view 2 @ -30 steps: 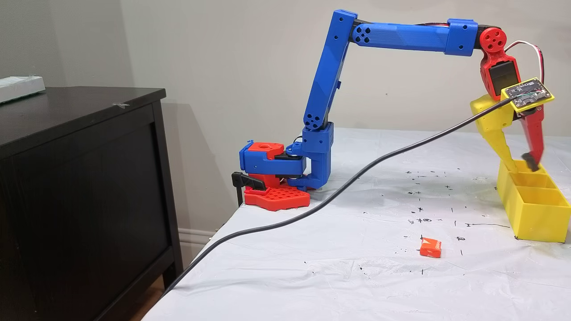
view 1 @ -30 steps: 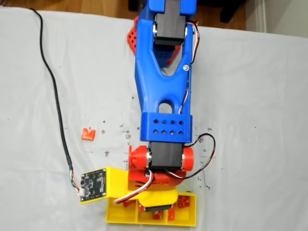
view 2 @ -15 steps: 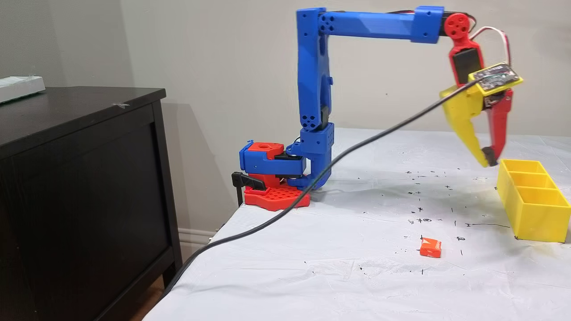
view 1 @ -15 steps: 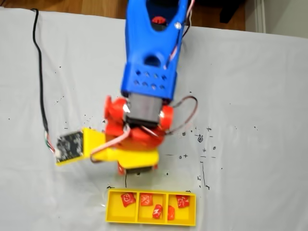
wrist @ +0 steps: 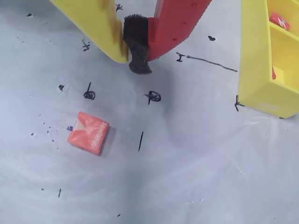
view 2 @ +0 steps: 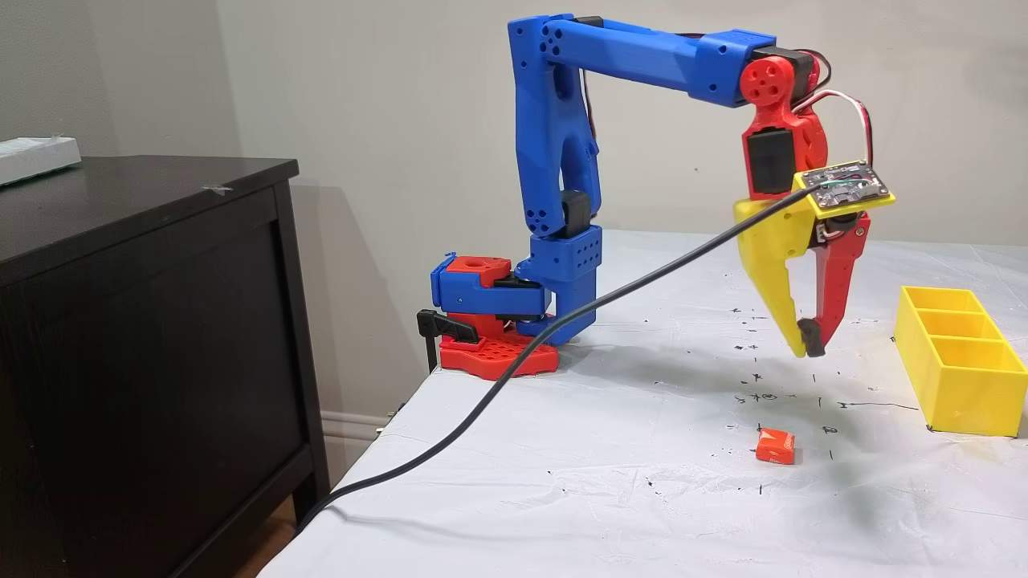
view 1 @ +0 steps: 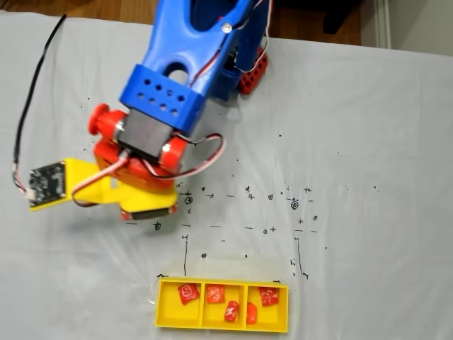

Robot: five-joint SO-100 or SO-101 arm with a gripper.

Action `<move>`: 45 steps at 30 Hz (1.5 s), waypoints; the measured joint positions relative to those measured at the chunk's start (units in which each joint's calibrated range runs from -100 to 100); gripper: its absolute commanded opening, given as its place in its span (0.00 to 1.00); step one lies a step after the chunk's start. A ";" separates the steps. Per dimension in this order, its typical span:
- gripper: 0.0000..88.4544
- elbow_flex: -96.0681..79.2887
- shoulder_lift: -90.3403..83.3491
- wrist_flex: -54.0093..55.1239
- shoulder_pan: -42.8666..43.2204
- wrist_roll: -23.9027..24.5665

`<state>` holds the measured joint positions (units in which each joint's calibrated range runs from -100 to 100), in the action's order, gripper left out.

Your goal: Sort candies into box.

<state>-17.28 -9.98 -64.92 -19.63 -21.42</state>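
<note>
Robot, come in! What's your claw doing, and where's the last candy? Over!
Gripper shut, empty, above the table. Five candies in box. Loose candy on cloth, nothing blocking it.

Home room, dark wooden dresser [view 2: 152, 345], wood floor [view 1: 106, 8], baseboard [view 2: 353, 424], sheet-covered table [view 2: 642, 498]

5 candies [view 1: 232, 311] in yellow box [view 1: 172, 317], 1 candy [view 2: 775, 446] outside

Bright yellow box [view 1: 170, 320] with red, white-marked candies [view 1: 231, 312] inside; orange-red candy [wrist: 88, 132] with a pale corner; blue arm [view 2: 554, 120]; gripper [view 2: 804, 347] one finger yellow, one red, black tip pad; white cloth [view 2: 610, 482] speckled with black pen marks.
</note>
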 measured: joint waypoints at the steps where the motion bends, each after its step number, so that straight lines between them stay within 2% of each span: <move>1: 0.22 0.00 0.08 0.00 -1.25 -0.68; 9: 0.31 -3.59 3.47 2.22 -5.93 -3.57; 23: 0.30 -4.11 8.12 4.44 -11.24 -7.13; 45: 0.27 -1.71 15.57 6.51 -8.90 -4.44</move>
<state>-18.99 5.58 -58.41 -28.52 -25.86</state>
